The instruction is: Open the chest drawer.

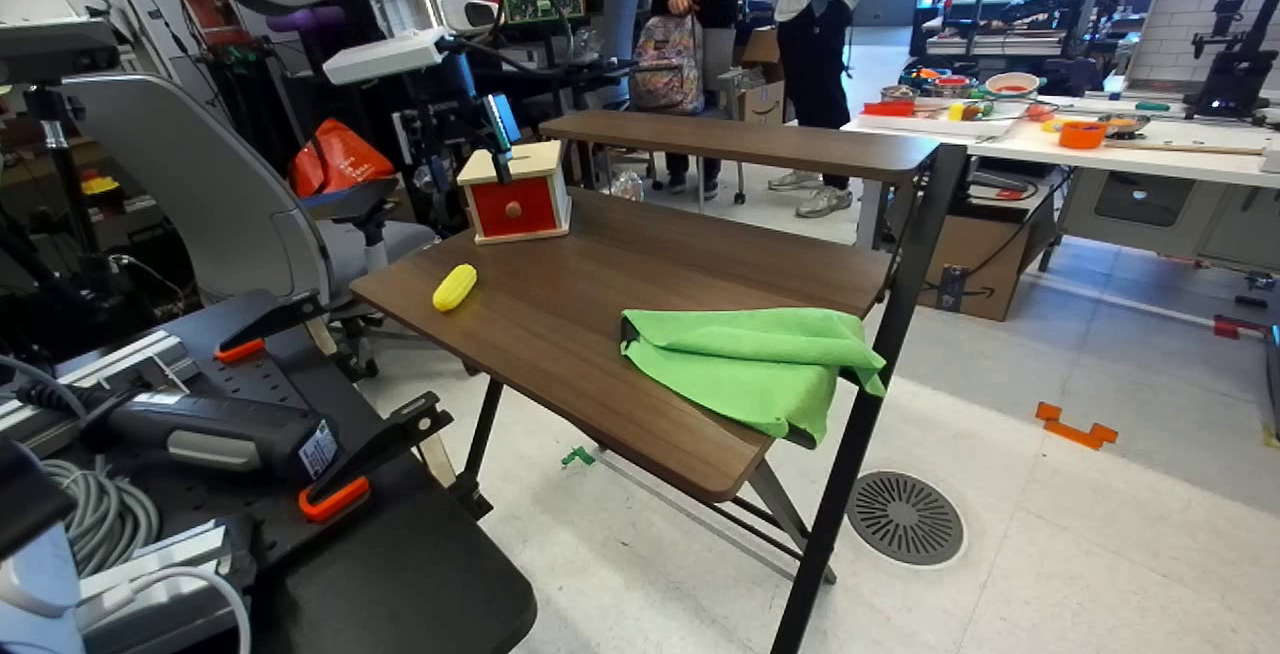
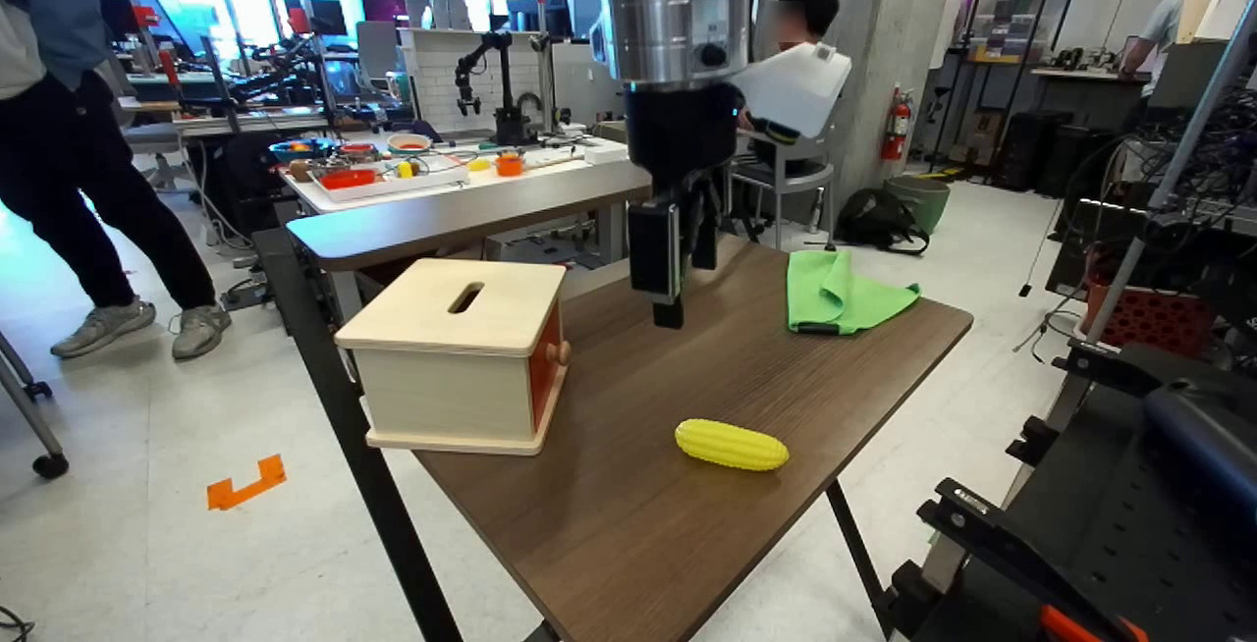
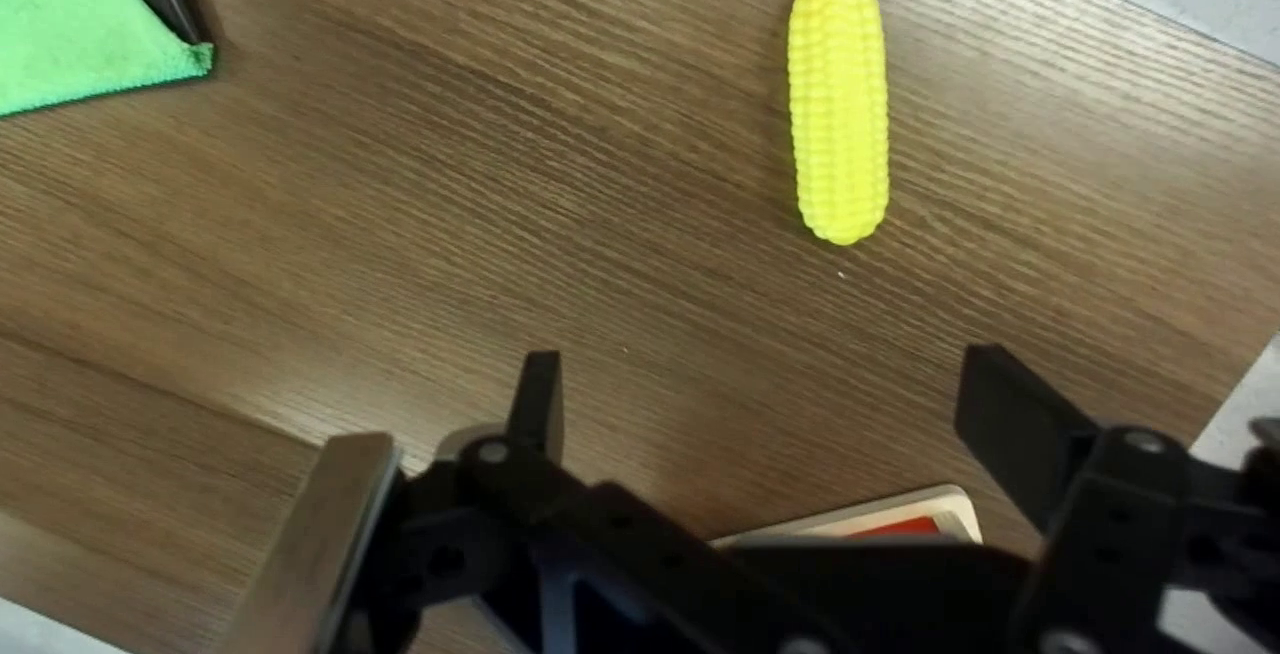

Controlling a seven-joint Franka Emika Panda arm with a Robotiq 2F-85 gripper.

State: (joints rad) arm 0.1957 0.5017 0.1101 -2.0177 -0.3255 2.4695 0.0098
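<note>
The chest is a pale wooden box with a slotted lid, standing at one end of the brown table. Its red drawer front carries a round wooden knob and sits closed in its frame. The knob also shows from the side in an exterior view. My gripper is open and empty, above the table on the drawer side, apart from the chest. It partly covers the chest in an exterior view. In the wrist view the open fingers show only a chest corner; the knob is hidden.
A yellow corn cob lies on the table in front of the drawer side. A green cloth lies at the table's far end from the chest. A raised shelf runs along one long table edge.
</note>
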